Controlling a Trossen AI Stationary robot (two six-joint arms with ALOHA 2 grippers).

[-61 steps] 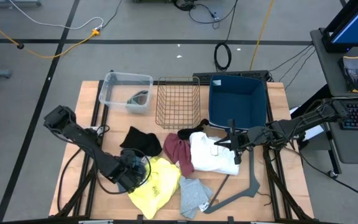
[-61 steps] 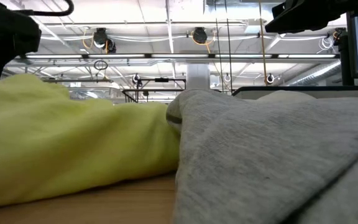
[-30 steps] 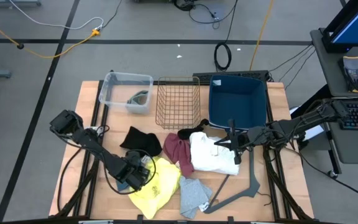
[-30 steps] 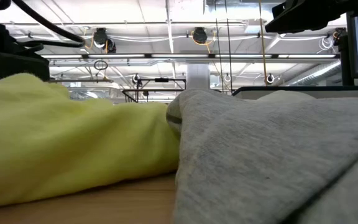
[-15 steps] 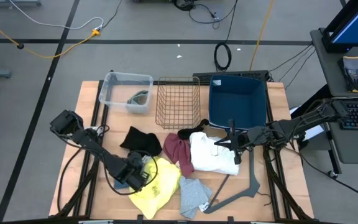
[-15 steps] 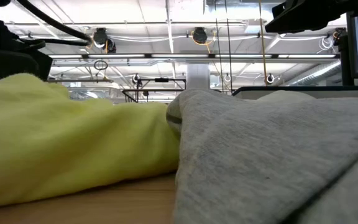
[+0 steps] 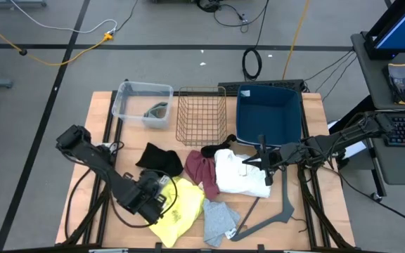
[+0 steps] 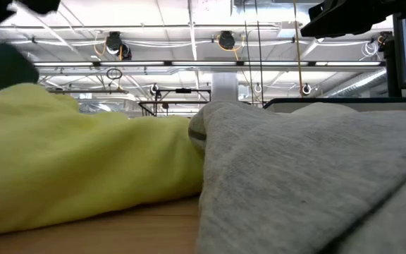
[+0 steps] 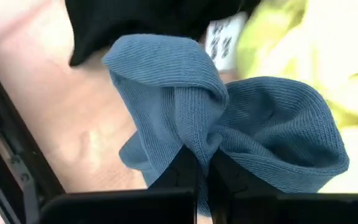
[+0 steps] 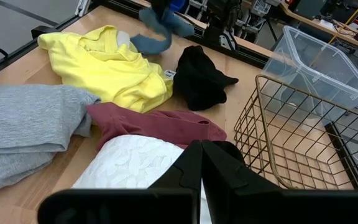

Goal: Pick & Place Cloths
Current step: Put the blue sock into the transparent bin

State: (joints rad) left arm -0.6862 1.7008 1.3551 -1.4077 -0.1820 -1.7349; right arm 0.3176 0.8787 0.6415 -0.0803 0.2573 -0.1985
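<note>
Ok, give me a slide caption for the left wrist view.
Left gripper shut on the bunched blue cloth, beside the black cloth and yellow cloth.

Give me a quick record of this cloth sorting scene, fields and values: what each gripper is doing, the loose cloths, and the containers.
left gripper: shut on the teal-blue cloth, beside the yellow cloth
right gripper: shut, empty, over the white cloth
loose cloths: black cloth, maroon cloth, grey cloth
containers: clear bin, wire basket, blue bin
</note>
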